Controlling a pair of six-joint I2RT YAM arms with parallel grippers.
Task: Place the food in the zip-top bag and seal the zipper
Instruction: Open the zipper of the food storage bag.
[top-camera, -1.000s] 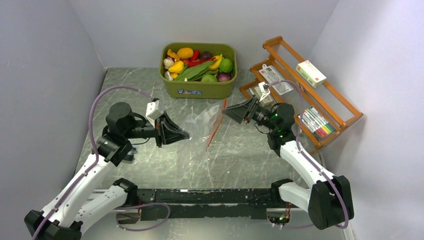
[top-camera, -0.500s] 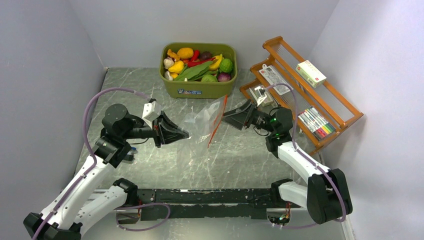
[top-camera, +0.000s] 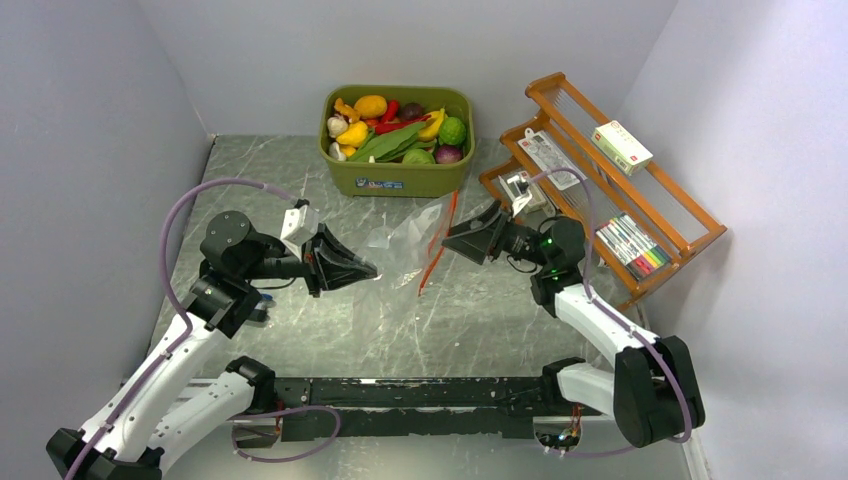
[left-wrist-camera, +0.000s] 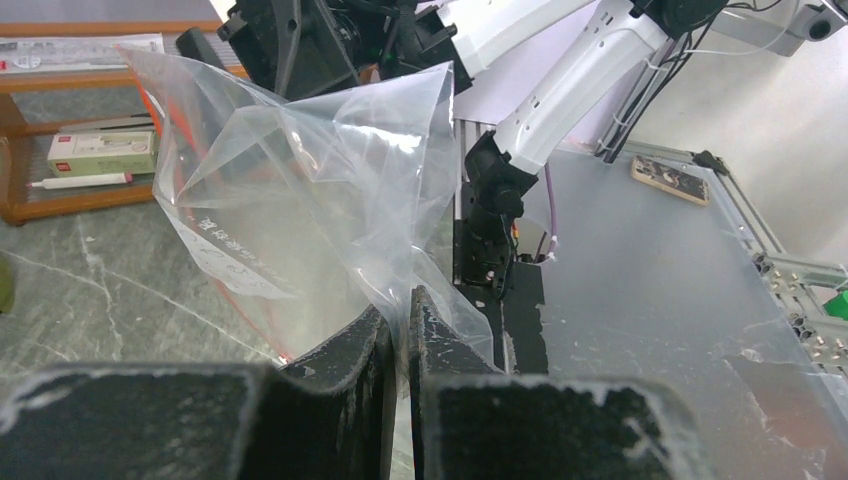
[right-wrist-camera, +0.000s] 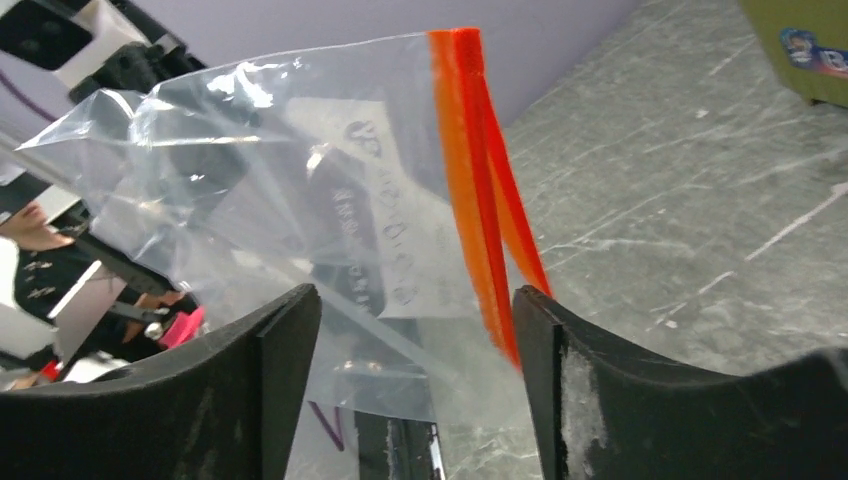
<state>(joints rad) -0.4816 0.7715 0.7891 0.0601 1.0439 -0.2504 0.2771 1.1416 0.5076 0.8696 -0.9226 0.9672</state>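
Observation:
The clear zip-top bag hangs off the table between my two grippers. Its red-orange zipper runs down its right edge. My left gripper is shut on the bag's left plastic edge; the left wrist view shows the film pinched between the closed jaws. My right gripper is open at the zipper side. In the right wrist view the bag and zipper lie between its spread jaws, the strip close to the right finger. The food lies in the green tub at the back.
A wooden rack stands at the right with a white box, markers and small packets. The grey side walls stand close on both sides. The rack also shows in the left wrist view.
The bag has been lifted and its zipper edge now stands higher, toward the tub. My right gripper has shifted slightly away from the tub at the zipper side. My left arm has barely moved.

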